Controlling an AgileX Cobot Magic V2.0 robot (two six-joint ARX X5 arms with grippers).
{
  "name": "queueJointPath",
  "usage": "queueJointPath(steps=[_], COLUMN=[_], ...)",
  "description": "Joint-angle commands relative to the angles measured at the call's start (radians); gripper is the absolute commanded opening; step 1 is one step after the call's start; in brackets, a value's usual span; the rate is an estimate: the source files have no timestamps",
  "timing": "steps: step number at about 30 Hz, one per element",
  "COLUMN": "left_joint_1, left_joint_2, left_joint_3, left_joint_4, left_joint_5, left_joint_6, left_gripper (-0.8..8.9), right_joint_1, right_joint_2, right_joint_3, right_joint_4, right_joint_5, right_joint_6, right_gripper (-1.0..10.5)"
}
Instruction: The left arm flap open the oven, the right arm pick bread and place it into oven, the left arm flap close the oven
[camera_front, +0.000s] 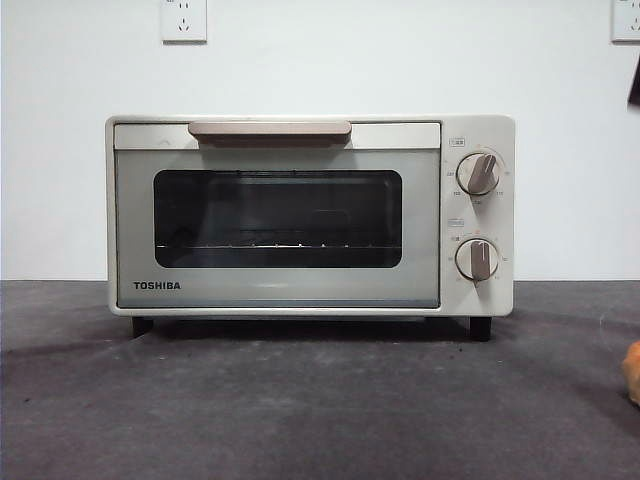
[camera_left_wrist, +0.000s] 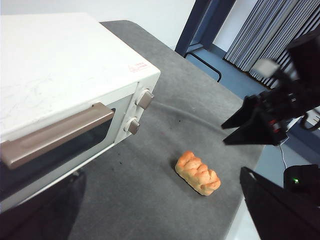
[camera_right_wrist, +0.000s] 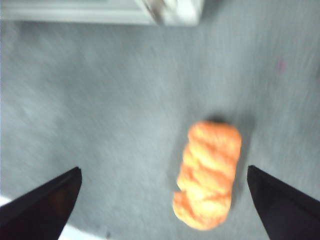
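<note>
The cream-white oven (camera_front: 310, 215) stands on the table with its door shut; its beige handle (camera_front: 269, 130) runs along the top of the door. The orange bread (camera_left_wrist: 197, 173) lies on the grey table in front of the oven's knob side and shows only as a sliver at the front view's edge (camera_front: 632, 372). My right gripper (camera_right_wrist: 164, 169) hovers open above the bread (camera_right_wrist: 207, 175), which lies between its jaws, nearer one of them. That gripper (camera_left_wrist: 225, 135) also shows in the left wrist view. My left gripper (camera_left_wrist: 159, 172) is open, up in front of the oven (camera_left_wrist: 65, 75), holding nothing.
Two round knobs (camera_front: 478, 215) sit on the oven's right side. The grey table (camera_front: 300, 400) ends close in front of the bread (camera_left_wrist: 240, 200). A white wall with sockets (camera_front: 184, 20) stands behind the oven. A black tip (camera_front: 634, 85) shows at the front view's top right.
</note>
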Motion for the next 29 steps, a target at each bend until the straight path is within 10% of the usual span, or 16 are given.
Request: queueJointPath(steps=[1,22,29], left_joint_1=[-0.006,-0.006,-0.006], left_joint_2=[0.008,0.008,0.008], left_joint_3=[0.018,0.018,0.018], left_joint_4=[-0.008,-0.012,-0.012], left_joint_5=[0.002,0.002,0.002], left_joint_6=[0.016,0.016,0.016], left_gripper=[4.96,4.96,4.96], right_joint_1=[0.005,0.169,0.201], right_joint_2=[0.050,0.473,0.513], right_joint_3=[-0.028,-0.097,-0.097], right_joint_4=[0.010,0.159,0.165], right_joint_5=[0.005,0.205,0.259], right_joint_6=[-0.003,0.102,0.102], right_gripper=[5.4,5.4,3.4])
